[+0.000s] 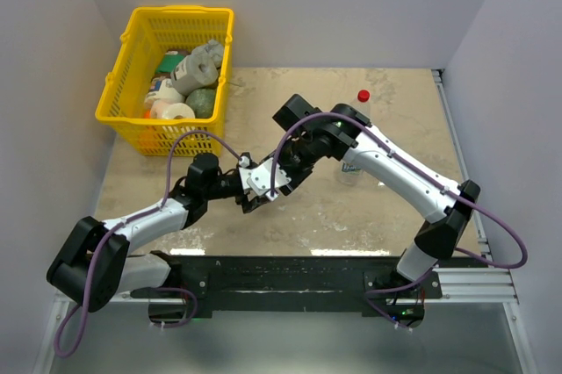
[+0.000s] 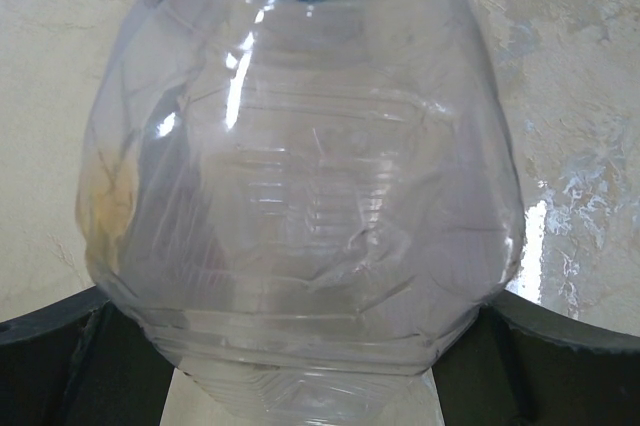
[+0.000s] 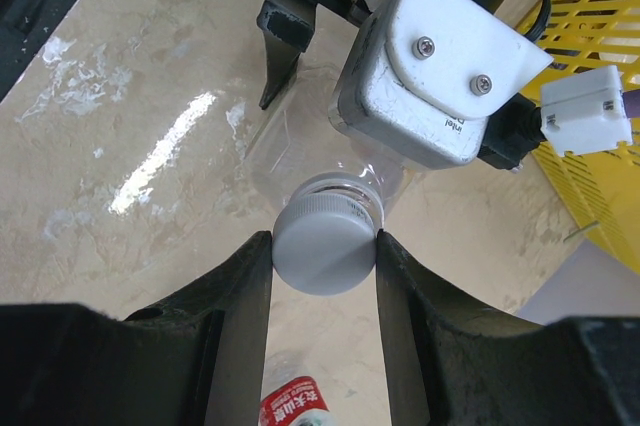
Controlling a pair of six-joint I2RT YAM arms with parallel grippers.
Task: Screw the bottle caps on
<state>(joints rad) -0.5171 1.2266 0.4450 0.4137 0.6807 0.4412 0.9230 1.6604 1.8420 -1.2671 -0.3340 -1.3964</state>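
Observation:
My left gripper point(image 1: 255, 188) is shut on a clear unlabelled bottle point(image 2: 300, 196), held tilted above the table; the bottle fills the left wrist view, with the dark fingers point(image 2: 50, 366) at its sides. My right gripper point(image 3: 325, 256) is shut on a pale grey cap point(image 3: 325, 244) that sits on this bottle's neck point(image 3: 350, 186). The two grippers meet at mid-table point(image 1: 283, 172). A bottle with a red cap point(image 1: 363, 96) stands at the back right. It is partly hidden under my right arm. A red label point(image 3: 295, 408) shows below my right fingers.
A yellow basket point(image 1: 132, 119) with several items stands at the back left, and it also shows in the right wrist view point(image 3: 600, 36). White walls close in the table on three sides. A dark rail point(image 1: 290, 273) runs along the near edge.

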